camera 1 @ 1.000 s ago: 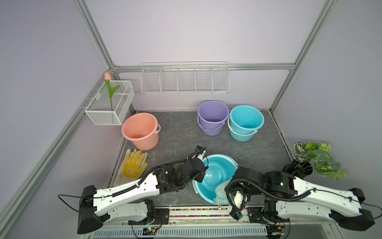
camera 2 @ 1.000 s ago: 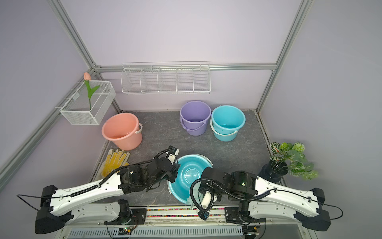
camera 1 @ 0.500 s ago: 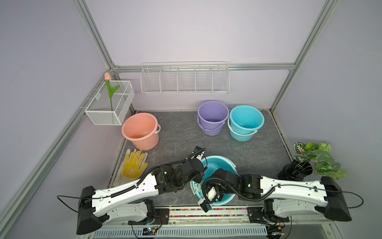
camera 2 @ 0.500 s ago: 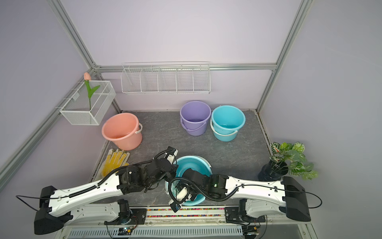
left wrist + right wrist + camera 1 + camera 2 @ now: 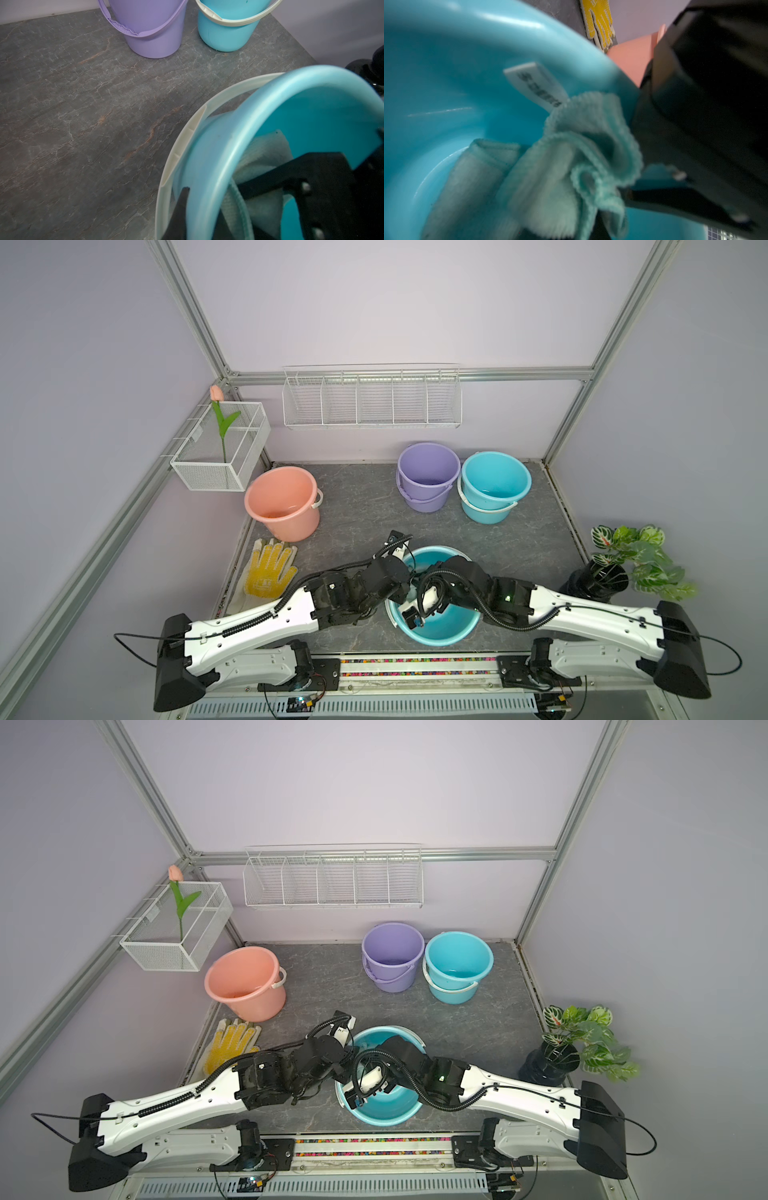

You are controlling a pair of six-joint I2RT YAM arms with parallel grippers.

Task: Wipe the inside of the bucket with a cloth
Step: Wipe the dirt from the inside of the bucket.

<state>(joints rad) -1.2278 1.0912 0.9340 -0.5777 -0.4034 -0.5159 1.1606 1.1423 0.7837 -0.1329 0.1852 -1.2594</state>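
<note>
A teal bucket sits at the front middle of the floor, between both arms. My left gripper is shut on its left rim, one finger outside the wall and one inside. My right gripper reaches down inside the bucket and is shut on the cloth. The cloth is pale mint green and bunched against the inner wall, its white label sticking up. In both top views the arms hide most of it.
A pink bucket stands at the back left, with a purple bucket and a second teal bucket behind. A yellow-dotted glove lies left. A potted plant stands right. Wire baskets hang on the walls.
My right arm has swung left from the bucket's front right edge and carried the cloth across the bucket. My left gripper has kept its hold on the rim.
</note>
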